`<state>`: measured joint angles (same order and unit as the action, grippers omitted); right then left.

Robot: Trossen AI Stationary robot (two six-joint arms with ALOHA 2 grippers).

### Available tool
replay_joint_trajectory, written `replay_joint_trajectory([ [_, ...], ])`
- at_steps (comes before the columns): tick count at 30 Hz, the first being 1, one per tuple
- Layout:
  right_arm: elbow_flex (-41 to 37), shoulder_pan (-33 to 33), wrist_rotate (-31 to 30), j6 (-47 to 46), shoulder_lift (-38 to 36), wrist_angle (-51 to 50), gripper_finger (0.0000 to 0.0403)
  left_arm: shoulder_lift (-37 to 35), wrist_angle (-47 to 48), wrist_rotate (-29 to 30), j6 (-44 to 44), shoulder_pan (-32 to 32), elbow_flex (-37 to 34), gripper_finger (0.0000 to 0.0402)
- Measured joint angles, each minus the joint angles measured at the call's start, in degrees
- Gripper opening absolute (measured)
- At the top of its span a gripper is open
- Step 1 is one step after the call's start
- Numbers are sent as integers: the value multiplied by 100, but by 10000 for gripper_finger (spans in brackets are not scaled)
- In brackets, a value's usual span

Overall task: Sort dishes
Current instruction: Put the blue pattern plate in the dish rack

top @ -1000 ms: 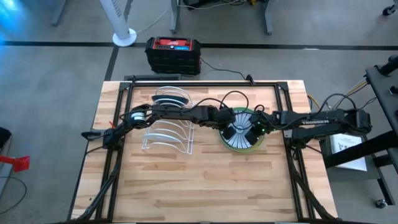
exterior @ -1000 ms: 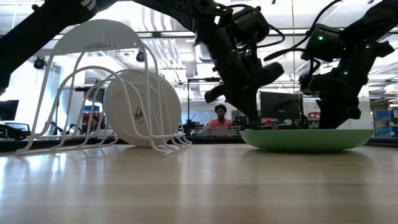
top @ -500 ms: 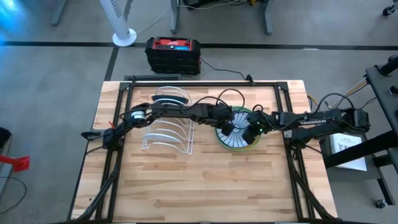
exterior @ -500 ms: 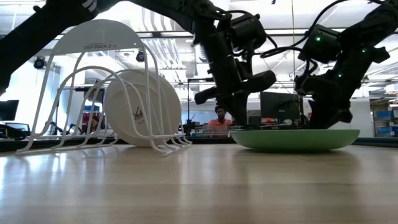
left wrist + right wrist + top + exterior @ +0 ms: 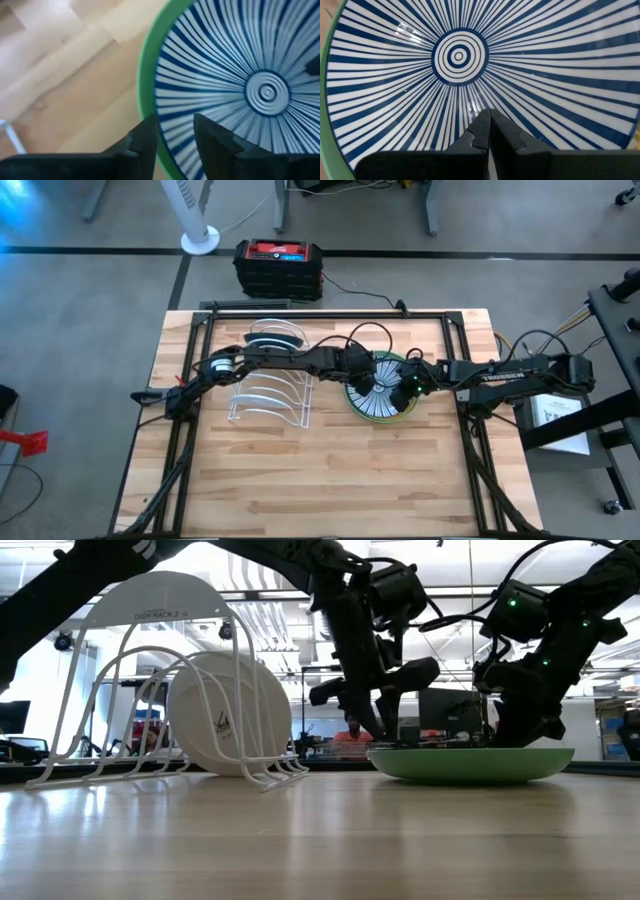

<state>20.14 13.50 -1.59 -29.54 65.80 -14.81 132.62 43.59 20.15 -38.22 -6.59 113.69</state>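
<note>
While the striped plate (image 5: 460, 55) sits nested in the green plate (image 5: 470, 762) on the surface (image 5: 330, 470), left end effector (image 5: 175, 135) straddles its rim, fingers apart; right end effector (image 5: 490, 120) pressed closed on it.

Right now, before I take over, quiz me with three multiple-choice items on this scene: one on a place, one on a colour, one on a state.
1. Where is the blue-lined plate?
A. standing in the wire rack
B. lying on the green plate
C. on the floor

2. What colour is the rim showing around the striped plate?
A. green
B. red
C. black

3. How do the right gripper's fingers stand?
A. wide open
B. shut, tips together
C. clamped over the rack wire

Key:
1 B: in the left wrist view the green plate shows as a rim outside the striped one.
2 A: that rim is plainly green.
3 B: the right gripper has its tips touching above the stripes, while the left gripper straddles the plate edge. The wire rack holds a different plate.
</note>
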Motion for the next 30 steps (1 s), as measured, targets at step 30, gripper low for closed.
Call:
replay_joint_trajectory([
  [30,-20,2,7,-5,9,116,2,36,7,-315,-31,0,-91,157],
])
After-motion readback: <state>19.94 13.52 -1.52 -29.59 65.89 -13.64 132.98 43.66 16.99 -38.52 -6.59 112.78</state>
